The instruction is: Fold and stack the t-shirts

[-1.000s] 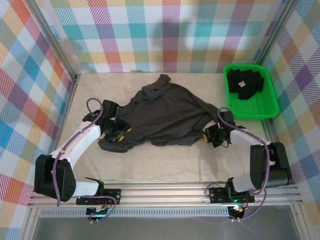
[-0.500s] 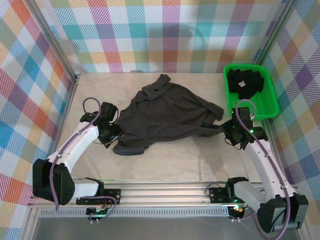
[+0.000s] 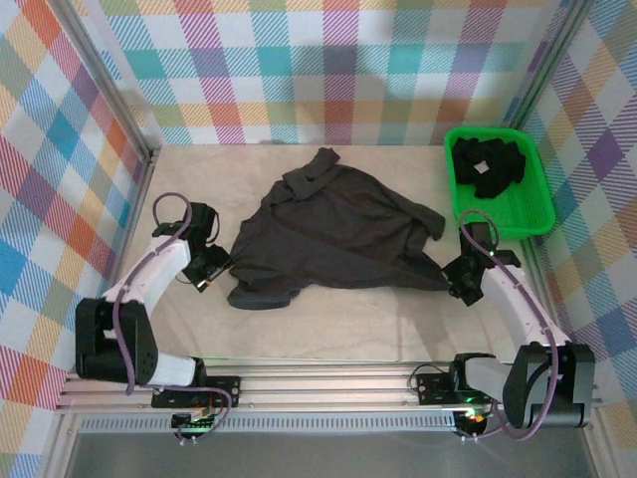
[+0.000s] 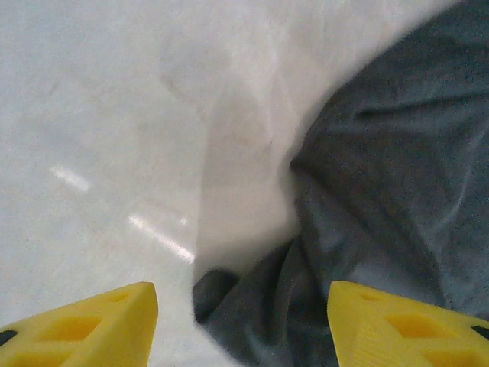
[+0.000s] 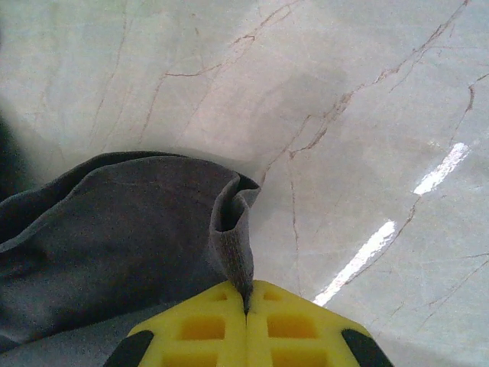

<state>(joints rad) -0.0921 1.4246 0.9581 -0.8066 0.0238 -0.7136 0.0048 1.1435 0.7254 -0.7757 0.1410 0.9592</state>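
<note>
A dark charcoal t-shirt point(image 3: 338, 234) lies spread and wrinkled in the middle of the table. My right gripper point(image 3: 456, 281) is at its right corner. In the right wrist view that gripper point(image 5: 246, 306) is shut on the shirt's ribbed hem point(image 5: 233, 256), with the cloth point(image 5: 114, 222) trailing off to the left. My left gripper point(image 3: 211, 269) sits at the shirt's left edge. In the left wrist view it point(image 4: 244, 329) is open, its yellow fingers point(image 4: 84, 321) wide apart, with a rumpled fold of the shirt point(image 4: 382, 191) lying between and beyond them.
A bright green bin point(image 3: 532, 214) stands at the back right with more dark shirts point(image 3: 488, 161) in it. Checked walls close in the table on three sides. Bare marble table point(image 3: 328, 329) lies in front of the shirt.
My right gripper has carried the shirt's right corner outward to the right, stretching the lower edge. My left gripper has slid left to the shirt's edge.
</note>
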